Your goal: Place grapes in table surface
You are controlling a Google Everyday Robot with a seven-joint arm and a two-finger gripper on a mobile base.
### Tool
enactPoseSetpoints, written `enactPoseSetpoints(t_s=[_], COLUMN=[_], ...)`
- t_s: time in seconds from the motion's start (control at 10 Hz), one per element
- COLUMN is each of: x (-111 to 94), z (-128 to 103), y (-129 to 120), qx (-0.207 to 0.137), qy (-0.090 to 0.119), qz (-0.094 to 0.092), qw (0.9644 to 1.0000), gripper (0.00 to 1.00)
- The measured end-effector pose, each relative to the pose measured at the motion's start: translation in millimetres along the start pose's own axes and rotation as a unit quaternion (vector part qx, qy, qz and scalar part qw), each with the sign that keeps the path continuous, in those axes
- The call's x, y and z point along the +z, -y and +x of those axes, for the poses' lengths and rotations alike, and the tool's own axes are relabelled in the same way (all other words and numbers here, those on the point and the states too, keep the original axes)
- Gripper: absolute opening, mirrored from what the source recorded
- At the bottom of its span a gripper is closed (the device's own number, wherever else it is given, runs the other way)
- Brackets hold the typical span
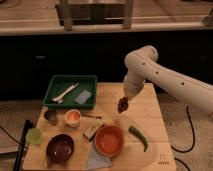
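Hovering over the right-centre of the counter (150, 107) now, end effector (124, 101) pointing down from the white arm (165, 80), fingers pinched onto the grapes (122, 105). Dark reddish cluster dangling at the tip, seemingly above the planks rather than resting on them; contact with the wood hard to judge from this angle.

Below and left of the grapes, an orange bowl (108, 140), sitting on a grey-blue cloth (98, 160). Just right of that bowl, a long green pepper (138, 136), lying slantwise on the wood, well apart from the cluster.

Further left, a dark purple bowl (60, 148) near the front edge, a pale green cup (34, 136) beside it at the counter's left rim. Behind those, a small white cup with orange contents (72, 117) and a little dark metal cup (50, 116). Between the white cup and the orange bowl, a small tan block (92, 131).

At the back left, a green tray (56, 81) holding a pale utensil (65, 93) and a grey-blue pad (83, 96).

Small printed mark (161, 161) at the front right corner.
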Motion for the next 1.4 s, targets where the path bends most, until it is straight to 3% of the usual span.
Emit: enactPoseSetpoints(t_s=[0.8,1.4], x=[18,56], z=[20,44], y=[-12,-17], qx=[0.021,0.047], qy=[0.008,0.006], qz=[-0.003,-0.022], qw=[0.9997,0.9986], gripper=[0.04,0.04])
